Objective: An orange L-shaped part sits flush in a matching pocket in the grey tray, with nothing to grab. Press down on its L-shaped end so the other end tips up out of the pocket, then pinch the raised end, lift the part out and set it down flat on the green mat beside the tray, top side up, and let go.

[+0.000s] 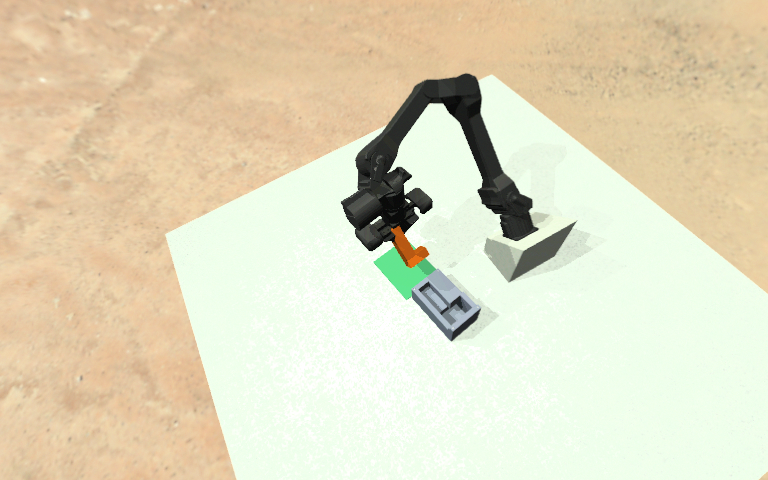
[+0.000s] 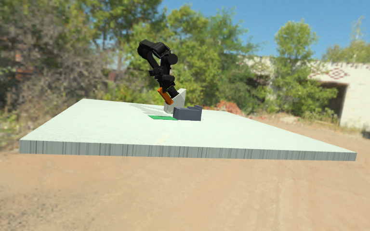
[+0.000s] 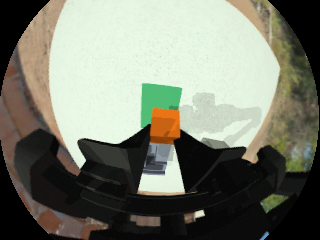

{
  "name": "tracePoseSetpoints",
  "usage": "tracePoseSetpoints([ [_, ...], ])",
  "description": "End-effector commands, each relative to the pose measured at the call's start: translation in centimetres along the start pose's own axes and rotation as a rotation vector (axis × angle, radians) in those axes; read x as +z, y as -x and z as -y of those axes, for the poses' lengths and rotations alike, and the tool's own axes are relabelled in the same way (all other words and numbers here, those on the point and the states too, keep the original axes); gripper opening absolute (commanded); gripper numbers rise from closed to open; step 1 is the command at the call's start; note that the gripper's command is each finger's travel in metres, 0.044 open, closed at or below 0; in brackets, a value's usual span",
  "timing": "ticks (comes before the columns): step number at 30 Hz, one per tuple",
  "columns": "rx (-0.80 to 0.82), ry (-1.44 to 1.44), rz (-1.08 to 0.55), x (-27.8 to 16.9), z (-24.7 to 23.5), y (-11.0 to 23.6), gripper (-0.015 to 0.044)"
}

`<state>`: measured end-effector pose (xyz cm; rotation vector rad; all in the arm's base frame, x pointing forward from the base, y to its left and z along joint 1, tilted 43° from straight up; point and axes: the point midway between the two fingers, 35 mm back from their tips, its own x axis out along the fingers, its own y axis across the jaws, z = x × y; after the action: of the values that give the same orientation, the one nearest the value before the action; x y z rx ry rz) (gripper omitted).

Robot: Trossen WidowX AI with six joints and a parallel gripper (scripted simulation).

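Currently: gripper [image 1: 394, 225] clamped on part [image 1: 408, 250], held tilted above mat [image 1: 396, 272]; tray [image 1: 445, 303] just beside mat, pocket vacant, mid-table [image 1: 566, 367].

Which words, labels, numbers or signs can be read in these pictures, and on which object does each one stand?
None can be read: the orange part, grey tray, green mat and end effector carry no text. The far building shows only a blurred red pattern.
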<state>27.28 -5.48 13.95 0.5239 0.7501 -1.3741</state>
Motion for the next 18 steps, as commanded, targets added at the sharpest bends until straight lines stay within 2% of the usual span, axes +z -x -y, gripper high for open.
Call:
tracePoseSetpoints([
  [1, -0.001, 0.002, 0.006, 0.1, 0.2, -0.6, 0.0],
  [18, 0.0, 0.002, 0.007, 0.1, 0.2, -3.3, 0.0],
])
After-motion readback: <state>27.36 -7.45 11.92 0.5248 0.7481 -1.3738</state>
